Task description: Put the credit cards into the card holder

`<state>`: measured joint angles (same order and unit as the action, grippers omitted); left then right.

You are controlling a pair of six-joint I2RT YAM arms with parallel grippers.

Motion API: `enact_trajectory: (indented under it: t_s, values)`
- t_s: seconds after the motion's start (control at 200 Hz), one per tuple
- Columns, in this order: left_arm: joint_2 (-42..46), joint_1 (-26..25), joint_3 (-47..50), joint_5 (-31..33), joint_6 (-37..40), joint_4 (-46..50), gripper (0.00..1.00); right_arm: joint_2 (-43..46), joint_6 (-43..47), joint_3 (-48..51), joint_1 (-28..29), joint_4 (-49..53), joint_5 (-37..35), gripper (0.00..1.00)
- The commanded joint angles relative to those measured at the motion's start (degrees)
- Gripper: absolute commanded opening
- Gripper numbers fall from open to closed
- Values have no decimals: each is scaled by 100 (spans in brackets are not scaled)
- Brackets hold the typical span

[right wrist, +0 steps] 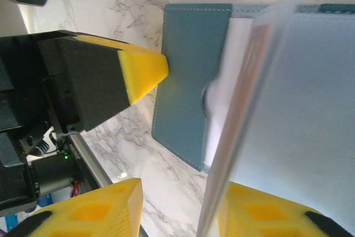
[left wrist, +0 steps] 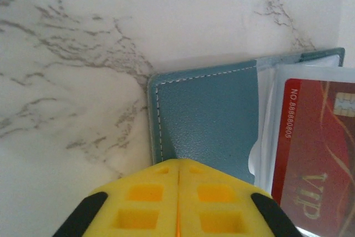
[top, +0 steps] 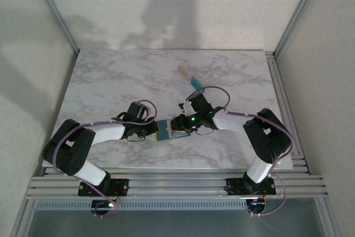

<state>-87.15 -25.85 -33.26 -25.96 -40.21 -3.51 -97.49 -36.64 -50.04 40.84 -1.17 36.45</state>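
Left pincer point(left wrist: 177, 165) at teal wallet point(left wrist: 205, 120) holding red VIP card point(left wrist: 316, 148).

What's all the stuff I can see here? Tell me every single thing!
table: one, white-grey marble, under everything.
wallet: one, teal, open flat, middle of the near side.
red card: one, red with gold VIP letters, under the wallet's clear plastic.
clear flap: one, see-through, standing up over the wallet.
far things: peach and teal, farther back; too small to count.
left gripper: one, yellow fingers, shut, tips at the wallet's edge.
right gripper: one, yellow fingers, apart around the flap.
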Motion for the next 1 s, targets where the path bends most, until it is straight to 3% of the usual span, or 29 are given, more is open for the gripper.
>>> enact_trajectory:
  t_s: [0.0, 0.16, 0.285, 0.581, 0.766, 0.996]
  values:
    - [182, 112, -32, -156, -84, 169, 10, -15, 40, -150, 129, -360, 273, 37]
    - [216, 194, -16, -142, -100, 188, 13, -132, 121, -281, 164, -261, 245, 37]
    - [128, 216, -27, -144, -84, 144, 14, -277, 314, -379, 165, 111, 47, 27]
    - [-63, 229, -5, -157, -86, 40, 15, -270, 342, -258, 169, 162, -74, 25]
    - [-149, 230, -24, -11, -33, 89, 14, -305, 544, -510, 168, 1090, -893, 19]
    - [23, 229, -142, 401, 132, 425, 15, 102, 759, -664, 167, 2265, -2371, 21]
